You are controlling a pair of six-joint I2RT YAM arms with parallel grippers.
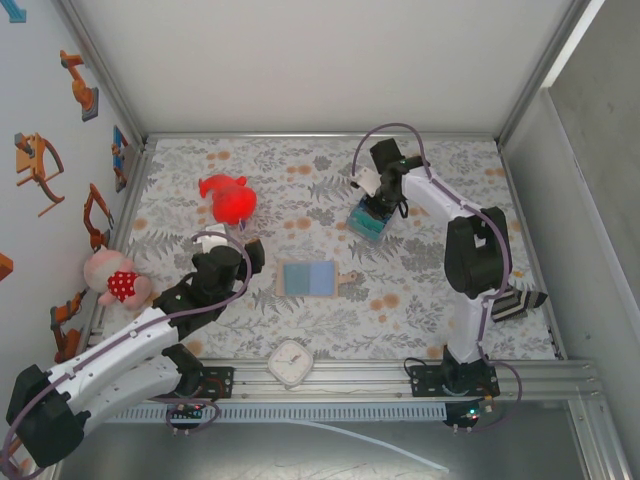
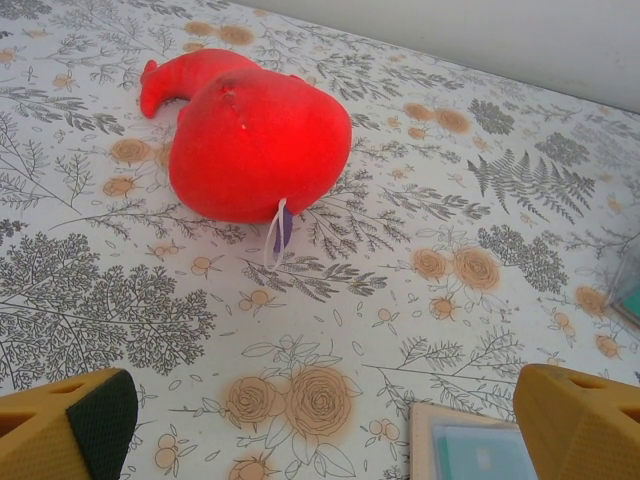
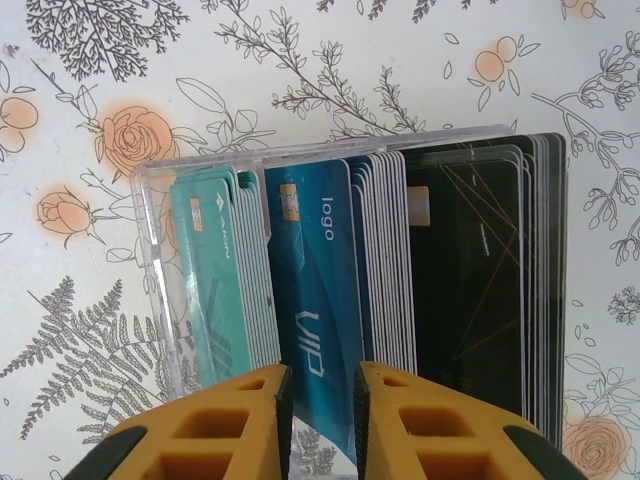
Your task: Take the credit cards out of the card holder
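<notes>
The tan wooden board (image 1: 308,278) lies mid-table, its teal and light blue panels facing up; its corner (image 2: 470,445) appears in the left wrist view. My left gripper (image 1: 250,250) hovers just left of it, open wide (image 2: 320,430) with nothing between the fingers. My right gripper (image 1: 372,210) hangs over a clear box (image 3: 150,260) at the back that is packed with upright teal, blue and black cards. A blue credit card (image 3: 310,300) marked VIP leans in the box and reaches down between the fingers (image 3: 320,420), which stand slightly apart.
A red plush (image 2: 250,130) lies behind the left gripper. A small doll in a red dotted dress (image 1: 115,280) sits at the left edge, a white clock (image 1: 291,362) on the front rail, and a striped object (image 1: 518,300) at the right wall.
</notes>
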